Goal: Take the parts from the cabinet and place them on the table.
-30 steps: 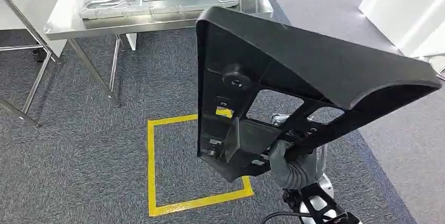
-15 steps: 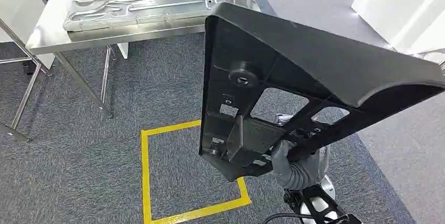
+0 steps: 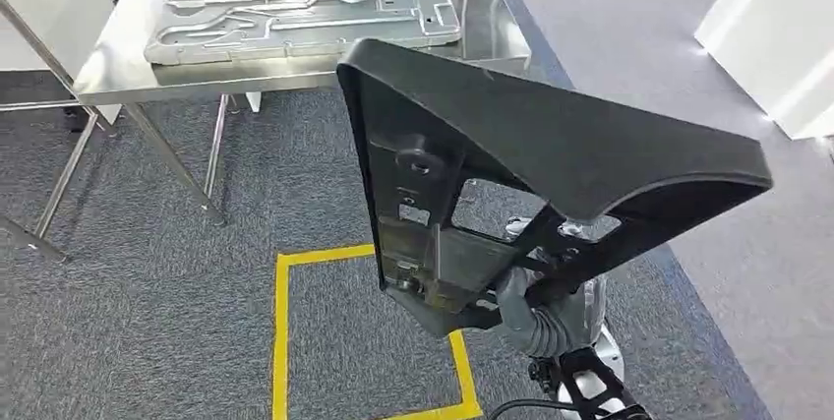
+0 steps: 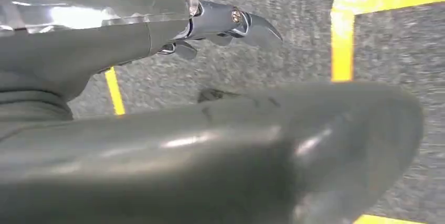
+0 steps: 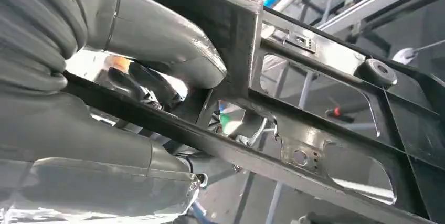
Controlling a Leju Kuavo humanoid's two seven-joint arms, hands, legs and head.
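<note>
The large black part (image 3: 551,184) fills the centre of the head view and hides most of the right hand (image 3: 536,310), whose fingers disappear behind its lower ribs. It also covers a corner of the yellow floor square (image 3: 282,331), which runs off the bottom edge. The steel table (image 3: 118,71) is cut off at the top edge. In the left wrist view, the left hand (image 4: 157,129) is a blurred grey mass.

large black plastic part (image 3: 551,159), tilted, lifted above carpet, windowed frame
</note>
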